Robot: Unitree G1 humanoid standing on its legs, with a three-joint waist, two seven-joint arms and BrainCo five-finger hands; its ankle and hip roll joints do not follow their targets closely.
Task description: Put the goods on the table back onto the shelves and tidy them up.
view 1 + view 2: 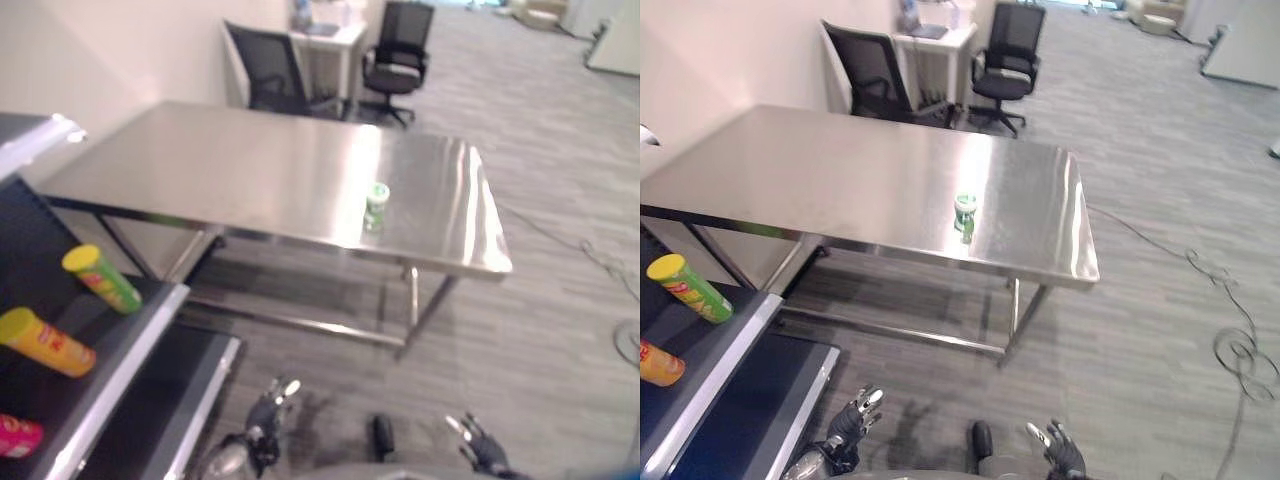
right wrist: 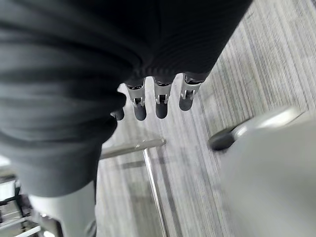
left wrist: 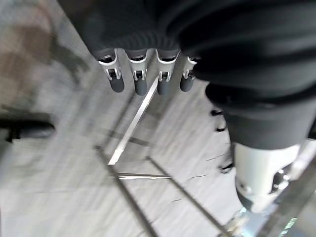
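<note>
A: Stock on the worktop [image 1: 250, 170]?
B: One item: a small green cup [image 1: 376, 205], upright, near the front edge, right of centre. The rest of the steel top is bare.

A: Stock on the shelf [image 1: 120, 375]?
B: At the near left, three items standing upright. A green can [image 1: 101, 279] with a yellow lid, farthest in. An orange can [image 1: 46, 342], also yellow-lidded, nearer. A pink item [image 1: 18, 436], cut off at the frame edge; type cannot be told.

A: Task status?
B: By judgement, mostly done. The cup is the last thing to carry over. The shelved goods stand upright, so little straightening is probably left.

A: Left hand [image 1: 268, 412]?
B: Low at the near edge, over the floor [image 1: 540, 330], well apart from the cup. Its wrist view shows the fingers [image 3: 139, 79] hanging straight in a row, relaxed, holding and touching nothing.

A: Right hand [image 1: 478, 443]?
B: Also low at the near edge, right side. Fingers [image 2: 161, 103] straight and loose, empty, over floor.

A: Other fixtures?
B: Two black chairs [image 1: 270, 75] and a white desk [image 1: 325, 40] beyond the far side of the worktop. Not stock.
</note>
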